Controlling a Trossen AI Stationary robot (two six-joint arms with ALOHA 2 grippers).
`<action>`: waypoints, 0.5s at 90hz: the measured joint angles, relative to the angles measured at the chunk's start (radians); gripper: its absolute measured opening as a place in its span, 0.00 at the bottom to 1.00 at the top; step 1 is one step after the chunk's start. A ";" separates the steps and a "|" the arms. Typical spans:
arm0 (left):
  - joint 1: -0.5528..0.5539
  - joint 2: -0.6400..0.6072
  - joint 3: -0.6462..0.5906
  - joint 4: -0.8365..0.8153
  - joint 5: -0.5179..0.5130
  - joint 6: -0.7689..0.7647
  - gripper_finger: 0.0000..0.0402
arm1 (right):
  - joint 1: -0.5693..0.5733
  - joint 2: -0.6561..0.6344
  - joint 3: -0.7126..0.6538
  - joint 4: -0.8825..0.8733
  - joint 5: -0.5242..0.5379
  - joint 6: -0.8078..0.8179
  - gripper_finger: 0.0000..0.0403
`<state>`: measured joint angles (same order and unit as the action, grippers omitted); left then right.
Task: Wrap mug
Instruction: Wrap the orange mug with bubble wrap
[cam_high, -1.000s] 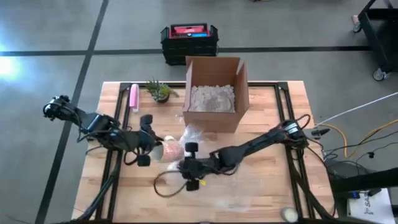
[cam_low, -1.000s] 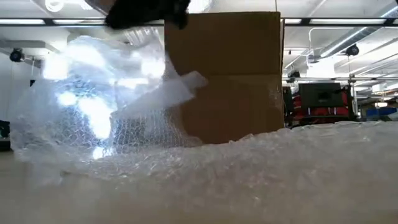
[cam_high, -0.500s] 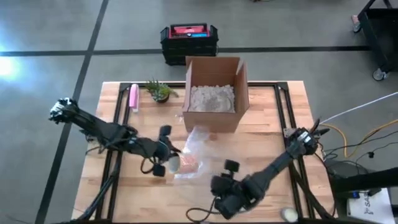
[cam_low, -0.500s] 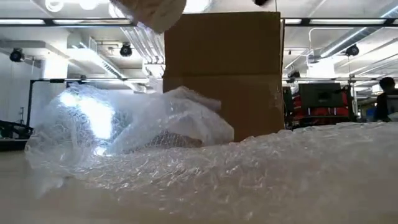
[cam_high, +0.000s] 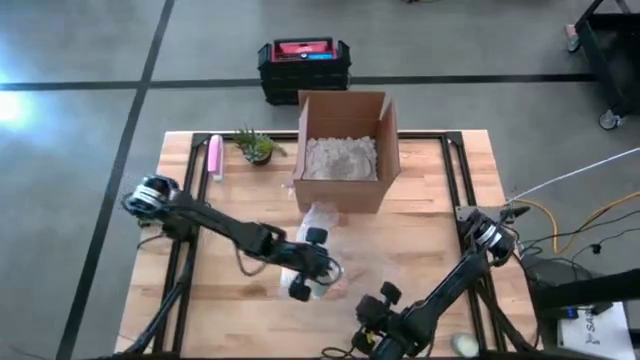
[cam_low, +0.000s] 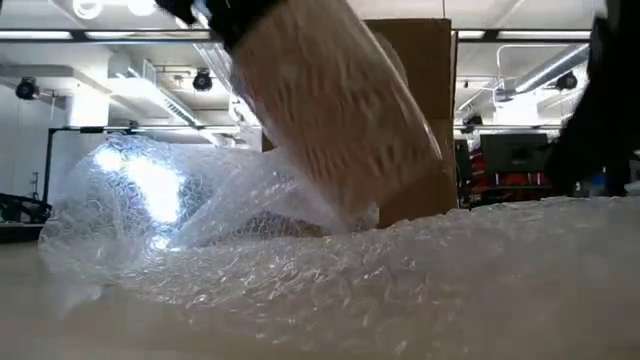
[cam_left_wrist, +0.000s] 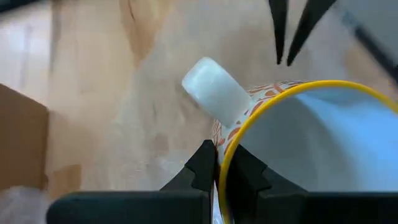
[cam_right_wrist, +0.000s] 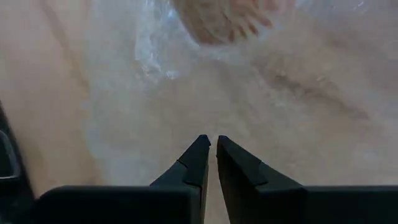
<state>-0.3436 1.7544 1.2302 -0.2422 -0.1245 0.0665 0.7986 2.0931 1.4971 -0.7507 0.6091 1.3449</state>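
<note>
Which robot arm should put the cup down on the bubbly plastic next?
Left, probably. The left gripper pinches the yellow-rimmed, orange-patterned mug right above the clear bubble wrap sheet. The right gripper is shut, empty, near the table's front edge.

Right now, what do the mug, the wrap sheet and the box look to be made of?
Mug: likely glazed ceramic, with a glossy pale inside, yellow rim and orange pattern; the left gripper pinches its rim. Wrap sheet: clear bubble plastic, its cells catching glints. Box: matte brown cardboard with open flaps. The right gripper hangs shut and empty.
</note>
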 joint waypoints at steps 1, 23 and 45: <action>0.001 0.007 0.005 -0.007 0.001 0.001 0.02 | 0.000 0.003 0.000 0.000 -0.001 0.000 0.05; 0.018 0.019 0.073 -0.314 -0.164 -0.006 0.01 | 0.024 0.020 -0.012 -0.001 -0.091 -0.011 0.05; 0.018 -0.162 0.051 -0.598 -0.238 -0.188 0.01 | 0.089 0.020 -0.012 -0.038 -0.194 0.019 0.05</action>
<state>-0.3255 1.5923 1.2812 -0.8406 -0.3621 -0.1217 0.8875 2.1132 1.4849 -0.7891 0.4148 1.3641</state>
